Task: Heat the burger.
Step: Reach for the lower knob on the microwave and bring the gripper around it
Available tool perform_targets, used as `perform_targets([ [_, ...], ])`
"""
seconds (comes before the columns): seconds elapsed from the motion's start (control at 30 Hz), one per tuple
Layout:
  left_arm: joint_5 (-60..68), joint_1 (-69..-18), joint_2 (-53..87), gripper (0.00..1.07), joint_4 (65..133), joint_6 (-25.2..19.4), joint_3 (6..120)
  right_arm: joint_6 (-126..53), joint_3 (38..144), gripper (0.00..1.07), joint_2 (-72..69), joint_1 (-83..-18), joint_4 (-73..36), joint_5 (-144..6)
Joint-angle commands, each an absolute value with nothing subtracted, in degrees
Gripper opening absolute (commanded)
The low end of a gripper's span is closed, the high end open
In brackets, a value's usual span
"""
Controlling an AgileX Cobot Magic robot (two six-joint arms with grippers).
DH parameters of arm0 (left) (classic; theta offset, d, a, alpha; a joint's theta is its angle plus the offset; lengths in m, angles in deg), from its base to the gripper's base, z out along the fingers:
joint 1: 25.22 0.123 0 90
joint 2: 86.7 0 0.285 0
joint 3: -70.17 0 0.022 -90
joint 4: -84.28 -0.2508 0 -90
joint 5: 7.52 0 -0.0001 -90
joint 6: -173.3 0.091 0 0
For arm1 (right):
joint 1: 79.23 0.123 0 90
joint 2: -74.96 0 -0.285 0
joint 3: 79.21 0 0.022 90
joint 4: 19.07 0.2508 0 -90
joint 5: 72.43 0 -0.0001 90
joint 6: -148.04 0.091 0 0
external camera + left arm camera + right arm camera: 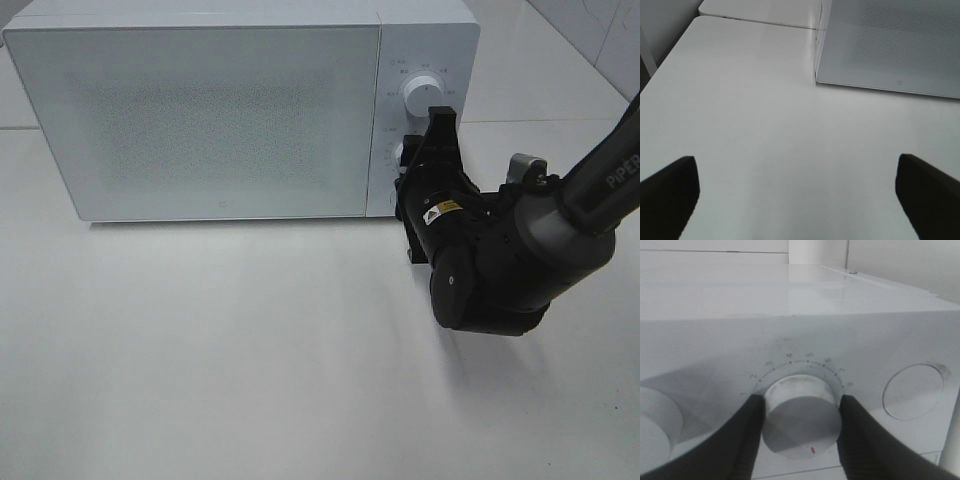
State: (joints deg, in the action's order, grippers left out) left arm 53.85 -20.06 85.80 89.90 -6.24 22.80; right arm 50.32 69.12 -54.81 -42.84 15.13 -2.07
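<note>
Quick status from my remote seat: the white microwave (200,110) sits at the back of the tabletop (250,370) with its frosted door shut; I can't see through that door, so I honestly cannot tell where the burger is - none of my three views shows it.

The right end effector (800,407) is up against the control panel, half closed, with its two dark fingers (747,425) pressed on opposite sides of the lower knob (799,425); so it has a pinch on that knob. A ring of small numbers runs round the knob, and there's a little red mark on its face. From the high camera the right arm (560,215) reaches in from the right, and the upper knob (420,97) sits free just above the end effector.

The left end effector (797,165) hangs over bare tabletop near the microwave's front left corner - jaws spread as wide as they go, holding nothing.
</note>
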Motion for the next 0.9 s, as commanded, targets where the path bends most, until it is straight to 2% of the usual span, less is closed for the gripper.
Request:
perform_targets([
  [0.03, 53.8, -19.9, 86.9, 1.0, 90.1, -6.7, 22.6, 55.9, 71.2, 0.0, -54.8, -43.1, 7.7, 9.8],
  [0.3, 53.8, -19.9, 86.9, 1.0, 90.1, -6.7, 22.6, 62.5, 71.2, 0.01, -54.8, -43.1, 7.7, 9.8],
  [0.77, 53.8, -19.9, 86.9, 1.0, 90.1, -6.7, 22.6, 60.3, 71.2, 0.02, -54.8, -43.1, 7.7, 9.8],
  [0.9, 53.8, -19.9, 86.9, 1.0, 90.1, -6.7, 22.6, 59.9, 71.2, 0.06, -54.8, -43.1, 8.4, 9.8],
])
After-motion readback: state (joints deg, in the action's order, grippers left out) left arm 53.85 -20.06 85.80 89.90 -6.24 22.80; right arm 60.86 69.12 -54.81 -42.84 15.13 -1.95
